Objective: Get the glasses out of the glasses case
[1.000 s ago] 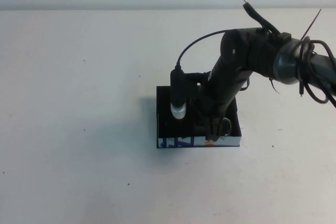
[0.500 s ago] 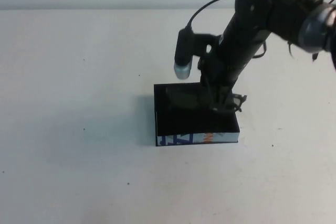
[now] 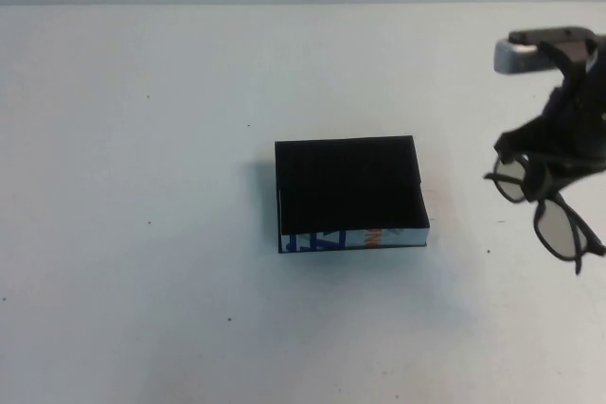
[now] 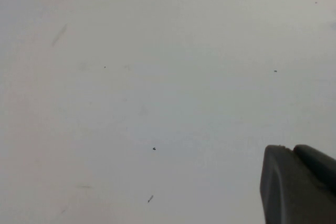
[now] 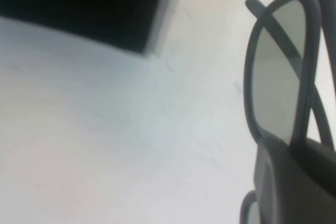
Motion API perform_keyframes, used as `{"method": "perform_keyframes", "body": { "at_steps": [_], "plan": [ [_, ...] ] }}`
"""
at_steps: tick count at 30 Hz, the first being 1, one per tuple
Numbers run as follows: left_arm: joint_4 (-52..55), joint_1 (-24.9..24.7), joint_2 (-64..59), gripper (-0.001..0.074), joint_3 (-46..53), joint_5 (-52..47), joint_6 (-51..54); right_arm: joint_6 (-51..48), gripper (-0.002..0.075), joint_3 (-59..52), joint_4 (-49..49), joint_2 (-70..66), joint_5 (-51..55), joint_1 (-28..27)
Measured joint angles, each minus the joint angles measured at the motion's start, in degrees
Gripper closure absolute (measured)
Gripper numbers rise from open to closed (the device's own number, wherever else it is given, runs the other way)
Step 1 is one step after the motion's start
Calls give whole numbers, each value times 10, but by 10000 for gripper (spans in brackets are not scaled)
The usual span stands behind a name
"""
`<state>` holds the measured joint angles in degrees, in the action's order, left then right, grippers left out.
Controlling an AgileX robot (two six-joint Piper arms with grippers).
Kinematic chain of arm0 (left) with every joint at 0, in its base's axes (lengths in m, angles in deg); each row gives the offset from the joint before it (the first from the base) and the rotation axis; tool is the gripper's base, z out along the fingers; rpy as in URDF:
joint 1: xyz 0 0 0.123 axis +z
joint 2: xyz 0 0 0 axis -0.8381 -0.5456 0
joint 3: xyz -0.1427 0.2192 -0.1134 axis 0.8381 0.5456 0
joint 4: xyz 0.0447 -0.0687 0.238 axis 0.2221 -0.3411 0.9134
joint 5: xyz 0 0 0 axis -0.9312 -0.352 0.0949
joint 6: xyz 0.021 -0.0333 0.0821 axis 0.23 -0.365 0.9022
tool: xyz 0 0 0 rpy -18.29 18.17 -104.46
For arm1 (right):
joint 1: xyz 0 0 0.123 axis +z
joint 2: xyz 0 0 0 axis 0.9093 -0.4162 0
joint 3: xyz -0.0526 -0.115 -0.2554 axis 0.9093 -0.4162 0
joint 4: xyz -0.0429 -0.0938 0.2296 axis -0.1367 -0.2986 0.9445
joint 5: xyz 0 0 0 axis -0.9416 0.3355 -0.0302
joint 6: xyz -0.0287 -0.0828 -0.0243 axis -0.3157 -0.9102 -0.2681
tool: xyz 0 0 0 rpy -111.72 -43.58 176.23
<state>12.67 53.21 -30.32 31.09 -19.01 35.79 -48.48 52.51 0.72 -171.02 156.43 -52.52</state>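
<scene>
One pair of glasses [image 3: 547, 203], two greyish lenses, hangs clamped in the right pincer [image 3: 554, 166]. One glasses case [image 3: 348, 192] lies on the one tabletop [image 3: 142, 139], well apart from that pincer. One left pincer [image 4: 299, 184] shows only in its wrist view.

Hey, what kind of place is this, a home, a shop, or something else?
Likely a lab test bench: a bare white table, one shallow black rectangular glasses case, and the right hand holding dark plastic-framed glasses. Left hand hangs over bare table.

Right claw [image 3: 559, 153] black, silver-grey camera atop; left claw [image 4: 299, 184] dark, rounded.
</scene>
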Motion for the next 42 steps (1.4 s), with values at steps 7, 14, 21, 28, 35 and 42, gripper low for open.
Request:
{"method": "perform_keyframes", "body": {
  "at_steps": [7,14,21,28,35,42],
  "plan": [
    [0,0,0,739,0,0,0,136,715,-157,-95,27,-114,-4],
    [0,0,0,739,0,0,0,156,715,-207,-73,-5,-249,-14],
    [0,0,0,739,0,0,0,156,577,-207,-60,-32,-289,-14],
    [0,0,0,740,0,0,0,145,418,-210,-60,12,-291,-14],
    [0,0,0,739,0,0,0,83,418,-232,-60,226,-316,-14],
    [0,0,0,739,0,0,0,76,508,-327,-45,418,-326,-15]
  ]
}}
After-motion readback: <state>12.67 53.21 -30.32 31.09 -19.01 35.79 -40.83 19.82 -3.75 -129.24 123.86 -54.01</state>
